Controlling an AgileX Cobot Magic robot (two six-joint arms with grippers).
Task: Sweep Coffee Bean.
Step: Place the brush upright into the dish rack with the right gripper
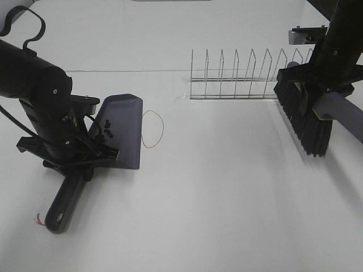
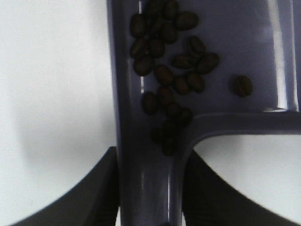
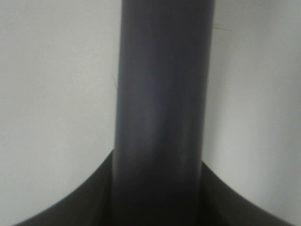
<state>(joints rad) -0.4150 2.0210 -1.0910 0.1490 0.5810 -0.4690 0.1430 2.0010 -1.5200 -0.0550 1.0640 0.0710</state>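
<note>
My matte white table (image 1: 227, 226) carries a wire rack (image 1: 249, 76) at the back. My right gripper (image 3: 160, 188) is clamped on the brush (image 1: 303, 122) by its smooth grey handle, stiff black bristles pointing down. My left gripper (image 2: 148, 188) clamps the glossy purple dustpan (image 1: 122, 130) by its handle. Oval brown beans (image 2: 164, 70) pile inside, near the handle. A thin red string (image 1: 153, 129) loops just beside it.

Left pincer (image 1: 79, 158) clamped, low, left side; right pincer (image 1: 322, 90) clamped, raised, far right.
</note>
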